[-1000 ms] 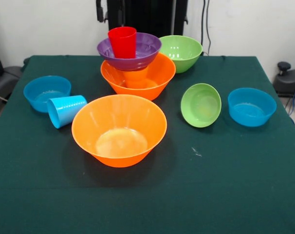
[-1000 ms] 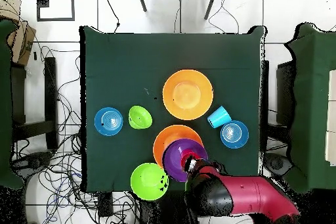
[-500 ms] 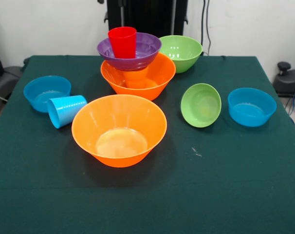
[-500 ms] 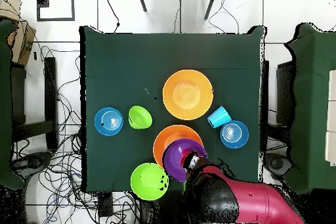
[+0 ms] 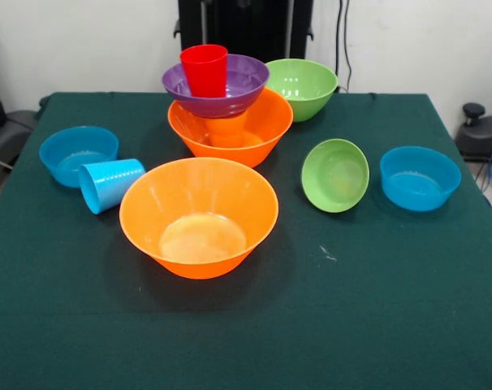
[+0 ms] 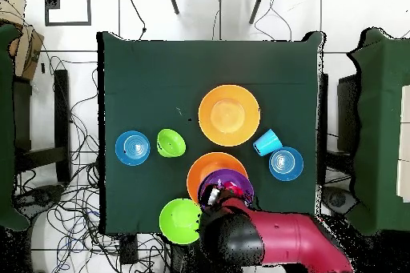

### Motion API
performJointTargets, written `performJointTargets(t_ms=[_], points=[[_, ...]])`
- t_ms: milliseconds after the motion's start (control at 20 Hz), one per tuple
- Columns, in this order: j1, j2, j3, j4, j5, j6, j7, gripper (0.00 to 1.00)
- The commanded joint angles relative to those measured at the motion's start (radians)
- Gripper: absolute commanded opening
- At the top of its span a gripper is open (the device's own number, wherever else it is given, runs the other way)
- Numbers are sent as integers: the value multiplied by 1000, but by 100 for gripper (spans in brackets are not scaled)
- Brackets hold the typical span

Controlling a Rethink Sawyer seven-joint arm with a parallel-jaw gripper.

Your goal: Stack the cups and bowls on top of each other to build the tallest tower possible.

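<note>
We see the tower point(image 5: 223, 106) toward the far side of the green surface point(image 5: 376, 309): a large orange bowl point(image 5: 230, 127) holds an orange cup point(image 5: 226, 130), a purple bowl point(image 5: 216, 85) sits on that cup, and a red cup point(image 5: 204, 71) stands upright inside the purple bowl. No blue bowl tops it.

A second large orange bowl point(image 5: 199, 216) sits empty nearer the camera, just in front of the tower. A light blue cup point(image 5: 110, 184) lies on its side beside that bowl's left rim, its mouth toward the camera, and it touches or nearly touches a small blue bowl point(image 5: 78, 154) behind it. The large green bowl point(image 5: 301, 88) stands just right of the tower, close against the orange bowl's rim. The small green bowl point(image 5: 335, 175) rests tilted, with its opening toward the camera, and another small blue bowl point(image 5: 420, 177) sits upright near it, closer to the right edge.

From overhead, the red and black arm point(image 6: 264, 242) covers part of the purple bowl; we cannot tell how the fingers stand, since the arm's body hides them.

The near quarter of the surface lies open, as do its near corners.
</note>
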Motion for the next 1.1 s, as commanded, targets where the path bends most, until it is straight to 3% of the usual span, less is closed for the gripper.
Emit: performJointTargets(t_ms=[50,400,900,1100], points=[[161,93,-10,-99,-36,137,55,100],[320,234,-141,-220,-101,101,156,100],[515,431,-305,-430,-100,75,189,100],[593,463,-374,-500,-79,89,206,100]])
